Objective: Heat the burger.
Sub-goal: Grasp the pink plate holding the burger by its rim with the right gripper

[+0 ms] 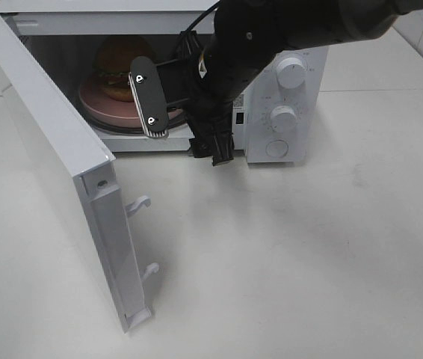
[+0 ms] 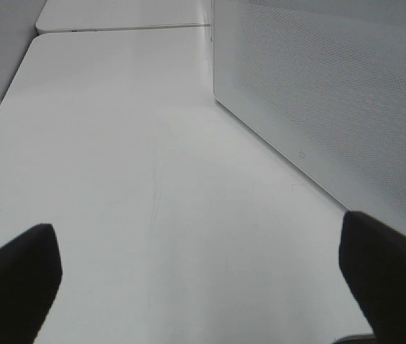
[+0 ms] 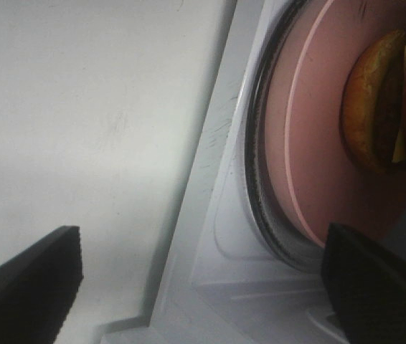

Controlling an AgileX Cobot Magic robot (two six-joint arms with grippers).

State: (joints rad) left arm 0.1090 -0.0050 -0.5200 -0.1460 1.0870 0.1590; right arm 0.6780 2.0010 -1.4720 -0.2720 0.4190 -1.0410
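Exterior high view shows the burger (image 1: 119,69) sitting on its pink plate (image 1: 103,109) on the glass turntable (image 3: 260,179) inside the white microwave (image 1: 286,97), whose door (image 1: 54,172) swings wide open toward the near left. The right gripper (image 1: 174,112) hovers at the cavity mouth, its fingers (image 1: 149,105) spread apart and grasping nothing. The left gripper (image 2: 199,276) waits over the bare surface (image 2: 153,158) left of the door, fingers also released and empty. My judgement: the placing isn't done yet, so closing the right gripper on the plate's rim comes next, before shutting the door. Risk lies in the right arm clipping the plate rim or door frame while backing out, dragging the plate off-centre, or the door being swung before that arm clears.
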